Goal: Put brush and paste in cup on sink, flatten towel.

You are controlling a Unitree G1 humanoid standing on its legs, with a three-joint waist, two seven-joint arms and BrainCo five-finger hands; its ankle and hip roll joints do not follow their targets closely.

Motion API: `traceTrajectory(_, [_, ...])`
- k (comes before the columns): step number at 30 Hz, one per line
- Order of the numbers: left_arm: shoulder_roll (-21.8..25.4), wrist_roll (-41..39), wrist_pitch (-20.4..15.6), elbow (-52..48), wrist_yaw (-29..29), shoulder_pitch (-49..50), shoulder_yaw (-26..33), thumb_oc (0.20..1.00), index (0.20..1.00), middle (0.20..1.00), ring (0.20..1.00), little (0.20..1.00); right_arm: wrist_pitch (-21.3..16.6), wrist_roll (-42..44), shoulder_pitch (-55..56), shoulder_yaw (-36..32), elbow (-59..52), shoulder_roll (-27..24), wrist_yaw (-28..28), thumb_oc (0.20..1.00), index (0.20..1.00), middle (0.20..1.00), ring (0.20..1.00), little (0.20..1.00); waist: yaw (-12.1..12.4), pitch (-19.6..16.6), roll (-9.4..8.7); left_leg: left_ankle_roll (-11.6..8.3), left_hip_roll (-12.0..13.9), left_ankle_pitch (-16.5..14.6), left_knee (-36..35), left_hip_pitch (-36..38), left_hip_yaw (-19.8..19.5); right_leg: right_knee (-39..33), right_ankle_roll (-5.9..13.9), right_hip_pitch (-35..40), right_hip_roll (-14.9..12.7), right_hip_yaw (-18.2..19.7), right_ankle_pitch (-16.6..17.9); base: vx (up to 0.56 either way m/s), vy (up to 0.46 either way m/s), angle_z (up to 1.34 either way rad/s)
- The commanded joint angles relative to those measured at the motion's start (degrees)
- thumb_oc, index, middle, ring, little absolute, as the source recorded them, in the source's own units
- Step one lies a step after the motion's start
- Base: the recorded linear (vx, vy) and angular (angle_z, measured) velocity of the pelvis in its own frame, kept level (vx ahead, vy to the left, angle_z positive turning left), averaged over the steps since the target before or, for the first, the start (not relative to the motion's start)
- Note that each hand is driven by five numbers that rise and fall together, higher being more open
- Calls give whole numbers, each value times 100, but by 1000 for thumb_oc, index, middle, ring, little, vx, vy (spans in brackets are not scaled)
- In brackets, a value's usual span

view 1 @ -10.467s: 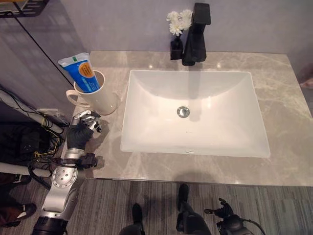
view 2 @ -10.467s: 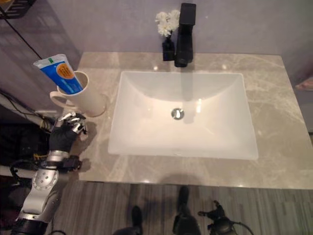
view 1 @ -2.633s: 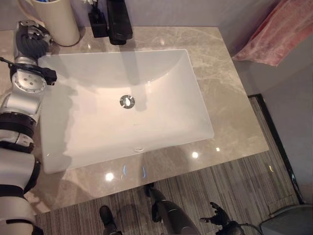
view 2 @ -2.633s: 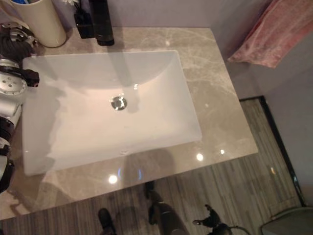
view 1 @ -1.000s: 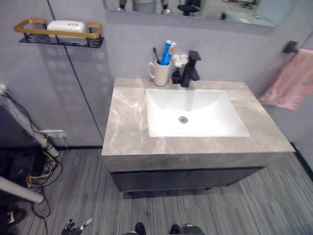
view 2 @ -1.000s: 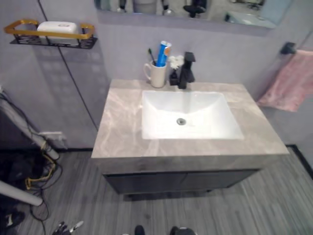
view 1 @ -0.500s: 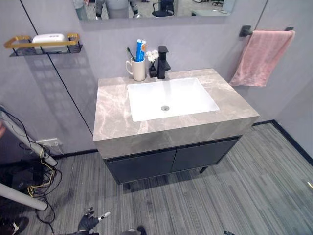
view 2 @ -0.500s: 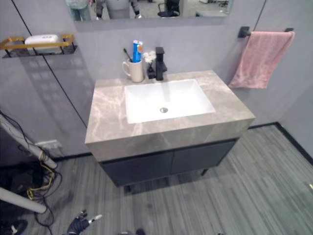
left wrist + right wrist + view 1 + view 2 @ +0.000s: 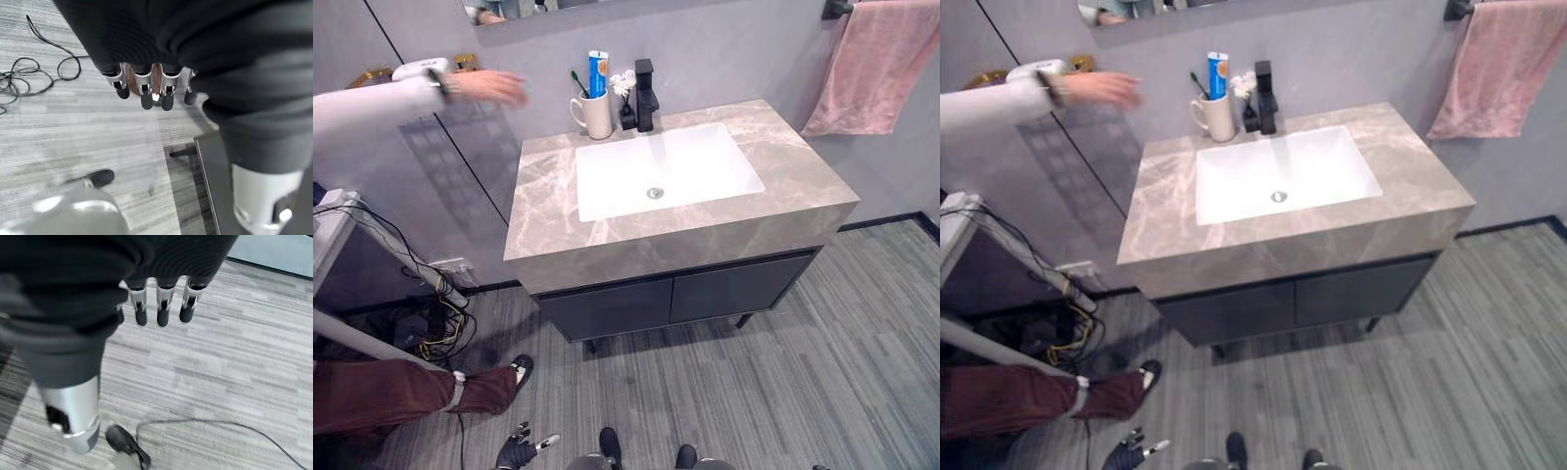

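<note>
A cream cup (image 9: 598,116) stands at the back left of the grey marble counter (image 9: 558,211), beside the black faucet (image 9: 646,93). A blue toothpaste tube (image 9: 598,70) and a green-headed toothbrush (image 9: 577,82) stand upright in it. A pink towel (image 9: 881,64) hangs smooth over a black bar on the wall at the right. My left hand (image 9: 517,453) hangs low over the floor, far from the counter, fingers (image 9: 146,90) relaxed and holding nothing. My right hand's fingers (image 9: 164,308) point straight at the floor, holding nothing.
A person's hand (image 9: 494,86) in a white sleeve reaches in from the left, near the cup. Their leg and shoe (image 9: 484,384) are on the floor at the lower left. The white basin (image 9: 666,171) fills the counter's middle. Cables (image 9: 440,323) lie by the wall.
The whole picture has shifted, so the camera has moved. A person's arm has come in from the left towards the cup, and their leg now shows at the lower left.
</note>
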Motion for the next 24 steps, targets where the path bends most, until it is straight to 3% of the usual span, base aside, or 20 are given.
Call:
traceTrajectory(1, [51, -121, -285, -256, 19, -183, 63, 1000, 1000, 1000, 1000, 1000, -105, 154, -393, 66, 31, 90, -111, 1000, 1000, 1000, 1000, 1000, -133, -64, -419, 446, -567, -522, 167, 31, -338, -951, 465, 257, -22, 533, 664, -19, 2, -26])
traceTrajectory(4, [66, 42, -294, -144, 13, -312, -48, 1000, 1000, 1000, 1000, 1000, -165, 373, -333, 28, -55, 217, -129, 1000, 1000, 1000, 1000, 1000, -246, -211, -371, 517, -619, -490, -184, 298, -389, -872, 475, 163, 68, 702, 712, 41, 34, -52])
traceTrajectory(9, [165, 260, -311, -215, -7, -452, -186, 1000, 1000, 1000, 1000, 1000, -194, 584, -71, -82, -58, 459, -31, 1000, 1000, 1000, 1000, 1000, -354, -368, -341, 573, -596, -489, -551, 605, -107, -797, 574, 110, 54, 828, 757, 27, 57, -26])
traceTrajectory(24, [290, 266, -379, -589, -195, -678, -485, 1000, 1000, 1000, 1000, 1000, -158, 1036, 80, -534, 378, 761, -61, 1000, 1000, 1000, 1000, 1000, -449, -392, -328, 778, -652, -706, -668, 923, 447, -537, 843, 9, -135, 1183, 898, -2, 70, -28])
